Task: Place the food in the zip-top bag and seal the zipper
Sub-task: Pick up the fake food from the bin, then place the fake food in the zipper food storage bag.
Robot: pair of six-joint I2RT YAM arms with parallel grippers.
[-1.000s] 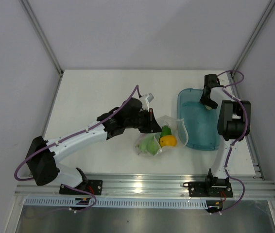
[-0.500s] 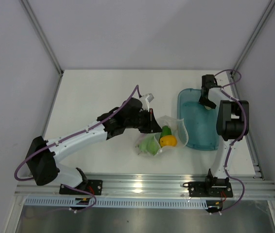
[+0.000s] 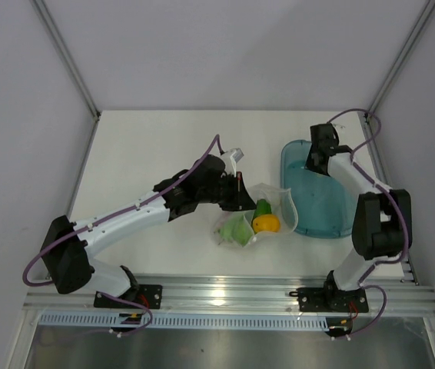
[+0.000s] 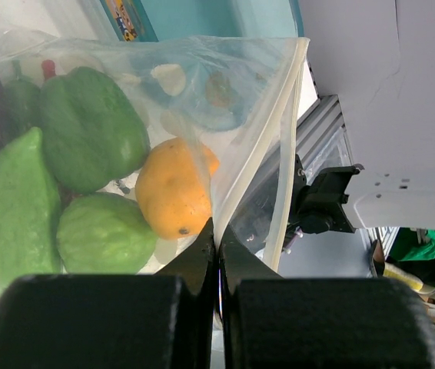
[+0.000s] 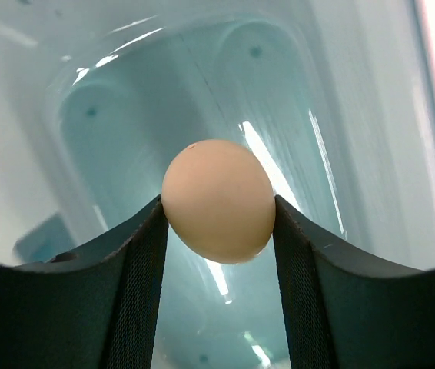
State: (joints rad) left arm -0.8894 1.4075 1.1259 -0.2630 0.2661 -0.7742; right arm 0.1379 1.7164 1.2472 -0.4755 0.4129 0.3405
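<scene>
The bag [image 3: 275, 201] lay on the white table [image 3: 148, 146], holding green and orange food [image 3: 264, 223]. The left claw [image 4: 217, 250] was pressed together on its edge. The right claw [image 5: 217, 221] pinched a tan egg [image 5: 217, 196] over the teal tray [image 3: 321, 219]. Pale walls [image 3: 225, 54] enclosed the table on three sides, a metal rail [image 3: 233, 292] along its near side.

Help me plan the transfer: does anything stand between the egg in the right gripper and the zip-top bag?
Only the left wall of the teal tray lies between the egg, clamped in the right gripper over the tray, and the zip-top bag. The left gripper pinches the bag's edge, off that path.
</scene>
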